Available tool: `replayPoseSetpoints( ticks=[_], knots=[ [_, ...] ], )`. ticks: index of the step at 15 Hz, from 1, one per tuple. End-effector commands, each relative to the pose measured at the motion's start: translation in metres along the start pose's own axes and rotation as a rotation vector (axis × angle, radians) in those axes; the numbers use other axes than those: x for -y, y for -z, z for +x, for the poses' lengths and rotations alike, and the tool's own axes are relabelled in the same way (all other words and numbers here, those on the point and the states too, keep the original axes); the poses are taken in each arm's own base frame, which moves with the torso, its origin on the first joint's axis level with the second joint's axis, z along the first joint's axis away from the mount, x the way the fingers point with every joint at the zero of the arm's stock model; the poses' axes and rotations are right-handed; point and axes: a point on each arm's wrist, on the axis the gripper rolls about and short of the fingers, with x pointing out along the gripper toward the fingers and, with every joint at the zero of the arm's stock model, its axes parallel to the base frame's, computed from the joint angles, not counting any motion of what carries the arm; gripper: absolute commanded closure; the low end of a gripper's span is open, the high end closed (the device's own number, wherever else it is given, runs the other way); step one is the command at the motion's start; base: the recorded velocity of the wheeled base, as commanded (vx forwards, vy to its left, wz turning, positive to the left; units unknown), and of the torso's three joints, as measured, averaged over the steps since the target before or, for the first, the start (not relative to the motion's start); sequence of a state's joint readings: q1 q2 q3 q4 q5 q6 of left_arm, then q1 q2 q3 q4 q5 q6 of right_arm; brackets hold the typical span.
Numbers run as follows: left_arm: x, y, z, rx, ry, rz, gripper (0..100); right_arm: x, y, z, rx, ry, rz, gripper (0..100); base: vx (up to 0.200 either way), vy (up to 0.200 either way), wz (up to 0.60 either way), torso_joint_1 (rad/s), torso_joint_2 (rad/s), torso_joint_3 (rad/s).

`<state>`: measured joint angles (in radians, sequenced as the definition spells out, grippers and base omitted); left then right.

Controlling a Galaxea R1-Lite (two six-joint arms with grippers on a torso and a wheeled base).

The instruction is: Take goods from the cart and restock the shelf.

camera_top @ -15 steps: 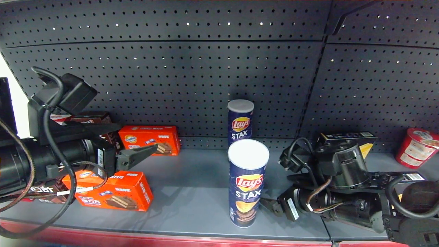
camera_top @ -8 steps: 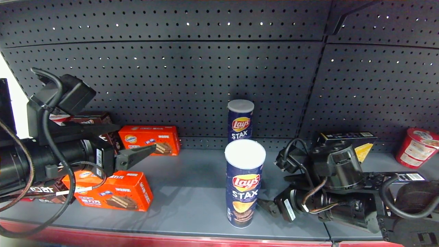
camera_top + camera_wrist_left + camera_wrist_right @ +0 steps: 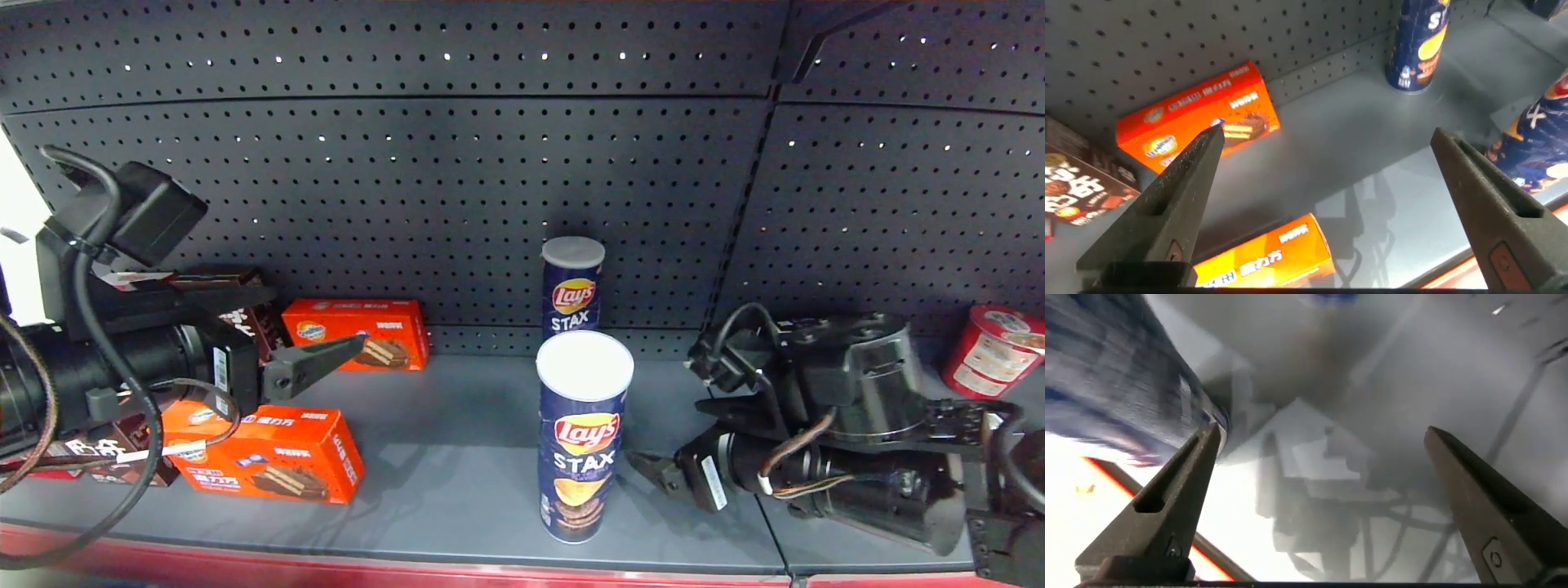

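Near chip can [image 3: 584, 437] upright at front edge of shelf [image 3: 457, 457], centre; far chip can [image 3: 572, 286] directly behind, at back panel. Right gripper [image 3: 1321, 434] low, just right of near chip can, jaws wide apart, empty. Left gripper [image 3: 1327, 135] at left above orange boxes [image 3: 269, 453], jaws wide apart, empty.

Right gripper [image 3: 1323, 431], fingers wide apart, beside a blue can [image 3: 1114, 371] (blurred); grey shelf [image 3: 1396, 367] behind.

A: What's sitting on the grey shelf [image 3: 457, 457]?
B: The front chip can [image 3: 581, 441] stands upright, the rear chip can [image 3: 571, 290] behind it. On the left lie the near orange box [image 3: 269, 453] and the far orange box [image 3: 359, 331]. A red cup [image 3: 992, 351] leans at far right.
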<state>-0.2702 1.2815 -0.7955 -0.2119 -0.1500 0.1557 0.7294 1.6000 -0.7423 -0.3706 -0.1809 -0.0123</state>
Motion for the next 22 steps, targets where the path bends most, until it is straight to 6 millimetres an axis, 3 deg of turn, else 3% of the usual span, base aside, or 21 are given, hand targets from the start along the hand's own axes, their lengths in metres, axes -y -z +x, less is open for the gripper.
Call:
replayPoseSetpoints(
  ticks=[1,2,5,9,11,12,15,19,22],
  knots=[
    [0.001,-0.003,-0.012,0.034,-0.007,0.006,0,0.008,-0.014,-0.032,0.095,0.011,0.037,0,0.0,0.0,0.0,0.0,0.0,0.0],
    [0.001,-0.002,-0.028,0.063,-0.031,0.003,0,0.016,-0.02,-0.061,0.155,0.05,0.104,0,0.0,0.0,0.0,0.0,0.0,0.0],
    [-0.003,0.009,-0.057,0.093,-0.105,-0.007,0,0.036,-0.022,-0.096,0.236,0.12,0.167,0,0.0,0.0,0.0,0.0,0.0,0.0],
    [0.004,0.053,-0.104,0.113,-0.237,-0.069,0,0.067,0.005,-0.148,0.331,0.305,0.243,0,0.0,0.0,0.0,0.0,0.0,0.0],
    [0.005,0.057,-0.108,0.118,-0.247,-0.081,0,0.069,0.009,-0.153,0.341,0.331,0.252,0,0.0,0.0,0.0,0.0,0.0,0.0],
    [0.018,0.08,-0.132,0.157,-0.29,-0.105,0,0.076,0.032,-0.178,0.383,0.451,0.289,0,0.0,0.0,0.0,0.0,0.0,0.0],
    [0.032,0.104,-0.156,0.155,-0.361,-0.11,0,0.071,0.056,-0.199,0.426,0.526,0.303,0,0.0,0.0,0.0,0.0,0.0,0.0],
    [0.052,0.14,-0.186,0.138,-0.382,-0.118,0,0.062,0.095,-0.209,0.426,0.639,0.324,0,0.0,0.0,0.0,0.0,0.0,0.0],
    [0.061,0.171,-0.191,0.17,-0.398,-0.118,0,0.056,0.116,-0.215,0.435,0.684,0.3,0,0.0,0.0,0.0,0.0,0.0,0.0]
  ],
)
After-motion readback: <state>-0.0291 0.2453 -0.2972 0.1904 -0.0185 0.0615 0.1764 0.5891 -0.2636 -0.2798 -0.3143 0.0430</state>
